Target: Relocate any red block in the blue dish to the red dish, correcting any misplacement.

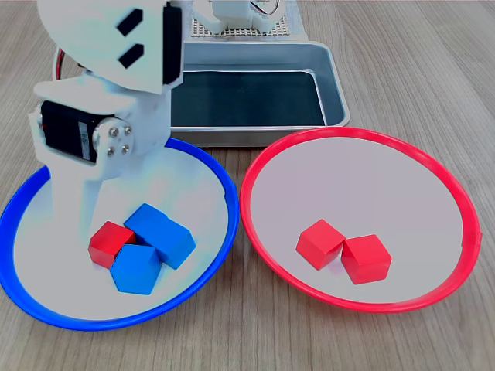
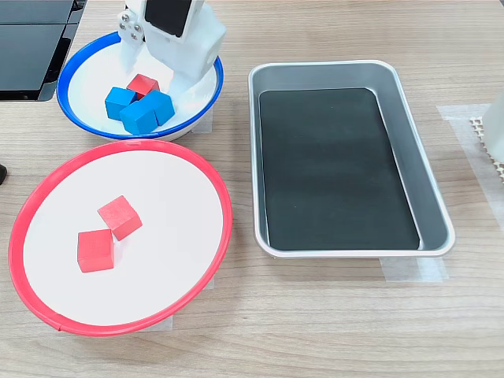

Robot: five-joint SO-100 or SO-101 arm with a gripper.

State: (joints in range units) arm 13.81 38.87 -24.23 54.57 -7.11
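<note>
A red block lies in the blue dish, touching two blue cubes. My white gripper reaches down into this dish and looks open, its jaws standing on either side of the red block. In the first exterior view one finger comes down just left of the block; the other is hidden. The red dish beside it holds two more red cubes side by side.
A rectangular metal tray with a dark mat inside stands behind the dishes on the wooden table. The arm's white base sits beyond it. Black flat objects lie at the second exterior view's top left.
</note>
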